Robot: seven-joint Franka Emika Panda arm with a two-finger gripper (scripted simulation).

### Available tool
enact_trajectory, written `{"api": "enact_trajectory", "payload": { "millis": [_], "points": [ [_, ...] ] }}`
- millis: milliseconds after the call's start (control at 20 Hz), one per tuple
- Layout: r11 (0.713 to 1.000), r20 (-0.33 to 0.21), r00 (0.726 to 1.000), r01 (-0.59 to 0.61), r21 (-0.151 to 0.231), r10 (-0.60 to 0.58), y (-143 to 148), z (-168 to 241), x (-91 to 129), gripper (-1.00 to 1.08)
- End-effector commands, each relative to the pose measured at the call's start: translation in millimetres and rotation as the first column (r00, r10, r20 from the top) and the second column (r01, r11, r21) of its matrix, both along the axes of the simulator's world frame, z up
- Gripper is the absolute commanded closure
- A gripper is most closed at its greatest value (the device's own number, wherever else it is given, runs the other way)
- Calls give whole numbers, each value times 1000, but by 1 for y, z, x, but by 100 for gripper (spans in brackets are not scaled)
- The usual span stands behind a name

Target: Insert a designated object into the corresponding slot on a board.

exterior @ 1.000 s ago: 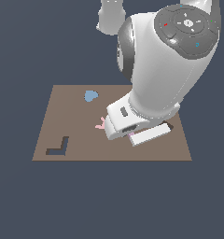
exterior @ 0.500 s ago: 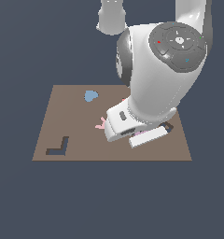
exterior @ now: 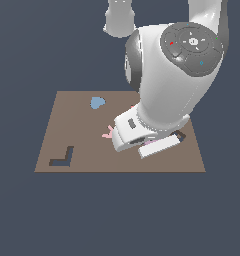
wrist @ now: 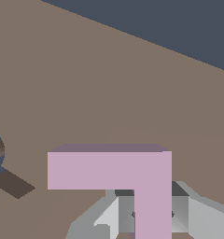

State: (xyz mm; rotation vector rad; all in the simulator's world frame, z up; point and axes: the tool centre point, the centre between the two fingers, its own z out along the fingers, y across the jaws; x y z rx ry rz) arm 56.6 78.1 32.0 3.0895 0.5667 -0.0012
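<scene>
Lilac L-block point(wrist: 132, 175) sits clamped in the pincer point(wrist: 149, 217), so next comes carrying it across the board point(exterior: 82, 135) to the L-slot point(exterior: 63, 159).

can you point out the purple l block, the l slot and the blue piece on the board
purple L block point(wrist: 132, 170): wrist view, on its long horizontal arm.
L slot point(exterior: 68, 155): exterior view, on its upright arm.
blue piece point(exterior: 97, 103): exterior view, on its middle.
</scene>
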Motion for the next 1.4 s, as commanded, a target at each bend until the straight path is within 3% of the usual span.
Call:
{"api": "enact_trajectory", "payload": {
  "millis": [0, 400, 850, 1100, 1350],
  "points": [
    [1000, 1, 1000, -1, 1, 1, 1, 3, 0, 108],
    [1000, 0, 1000, -27, 0, 27, -5, 1, -2, 108],
    [990, 0, 990, -140, 0, 140, -31, 2, -10, 108],
    [972, 0, 972, -236, 1, 236, -54, 3, -14, 108],
    [935, 0, 935, -354, 1, 354, -84, 4, -16, 108]
  ]
}}
